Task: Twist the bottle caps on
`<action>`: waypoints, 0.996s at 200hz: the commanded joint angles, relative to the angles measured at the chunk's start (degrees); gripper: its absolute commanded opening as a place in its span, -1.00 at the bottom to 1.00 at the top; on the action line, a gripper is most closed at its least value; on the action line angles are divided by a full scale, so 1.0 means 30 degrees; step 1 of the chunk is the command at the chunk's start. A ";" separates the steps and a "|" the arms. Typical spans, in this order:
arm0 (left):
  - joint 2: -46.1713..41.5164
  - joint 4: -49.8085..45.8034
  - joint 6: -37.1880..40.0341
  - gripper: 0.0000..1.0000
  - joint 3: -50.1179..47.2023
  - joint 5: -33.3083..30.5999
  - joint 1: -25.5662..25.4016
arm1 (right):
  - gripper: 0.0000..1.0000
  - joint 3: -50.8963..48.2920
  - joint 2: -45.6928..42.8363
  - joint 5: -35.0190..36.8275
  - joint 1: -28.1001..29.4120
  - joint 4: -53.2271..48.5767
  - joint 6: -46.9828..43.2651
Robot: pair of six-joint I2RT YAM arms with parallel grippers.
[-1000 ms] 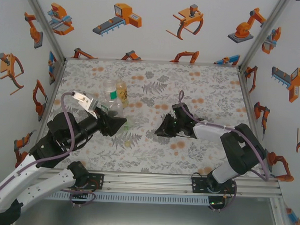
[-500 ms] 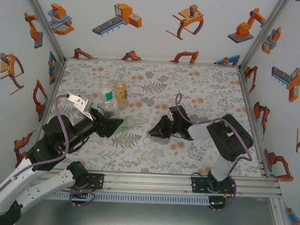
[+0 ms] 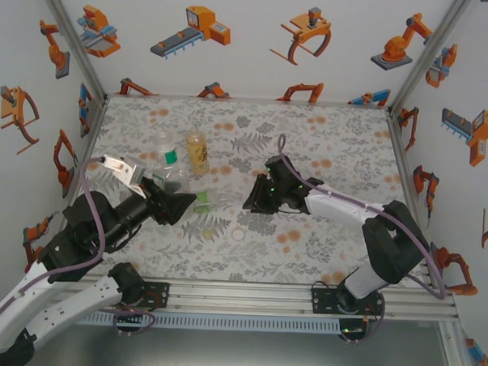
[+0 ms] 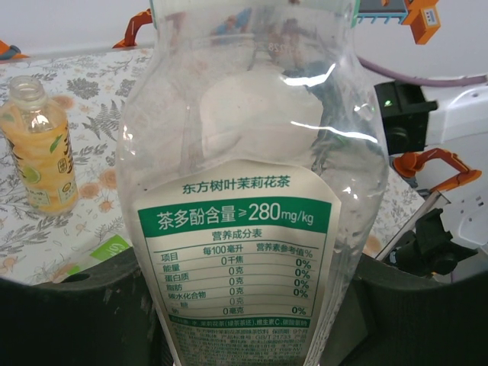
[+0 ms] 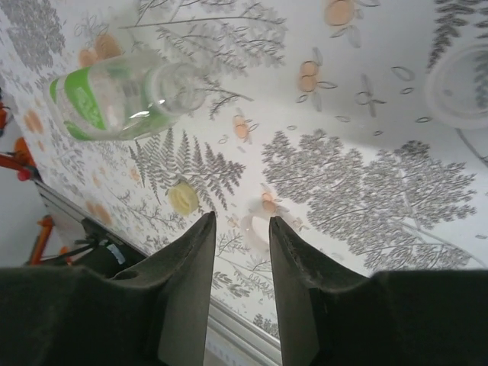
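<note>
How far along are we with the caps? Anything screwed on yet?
Done: nothing visibly capped. The amber bottle stands open-necked; the green bottle lies on its side, mouth open. In hand: the left gripper is shut on the slim clear bottle, top unclear. The right gripper hovers open and empty over a white cap; a yellowish cap lies nearby. Left: at least those two bottles.

Left pincer clamped; right pincer slightly parted.

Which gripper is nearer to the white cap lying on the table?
Right. The right gripper hangs open right next to the white cap. The left gripper is farther away, to the cap's left, shut on a clear bottle.
</note>
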 commanded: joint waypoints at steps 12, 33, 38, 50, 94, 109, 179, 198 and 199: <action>-0.0335 0.0089 -0.0271 -0.96 -0.0342 -0.0324 0.0062 | -0.15 0.2587 0.1163 0.3145 0.1978 -0.5659 -0.1430; -0.0559 -0.0051 -0.0297 -0.96 -0.0428 -0.0421 0.0062 | -0.06 0.3968 0.2276 0.4073 0.3087 -0.6909 -0.1540; -0.0596 -0.0104 -0.0301 -0.96 -0.0461 -0.0463 0.0046 | -0.05 0.4214 0.2520 0.4264 0.3325 -0.7088 -0.1578; -0.0717 -0.0185 -0.0274 -0.96 -0.0517 -0.0561 0.0051 | 0.00 0.4754 0.3069 0.4551 0.3783 -0.7486 -0.1631; -0.1083 -0.0488 -0.0275 -0.96 -0.0607 -0.0796 0.0062 | 0.09 0.5800 0.4490 0.4792 0.4744 -0.7737 -0.1692; -0.1192 -0.0574 -0.0285 -0.96 -0.0636 -0.0868 0.0059 | 0.07 0.5973 0.4775 0.4665 0.4905 -0.7635 -0.1687; -0.1599 -0.0661 -0.0357 -0.96 -0.0891 -0.1213 0.0062 | 0.02 0.6245 0.5714 0.4222 0.5114 -0.7405 -0.1637; -0.1629 -0.0697 -0.0352 -0.95 -0.0931 -0.1260 0.0055 | 0.02 0.6245 0.5853 0.4163 0.5145 -0.7359 -0.1596; -0.1642 -0.0694 -0.0356 -0.95 -0.0917 -0.1280 0.0059 | 0.02 0.6245 0.5853 0.4163 0.5145 -0.7371 -0.1607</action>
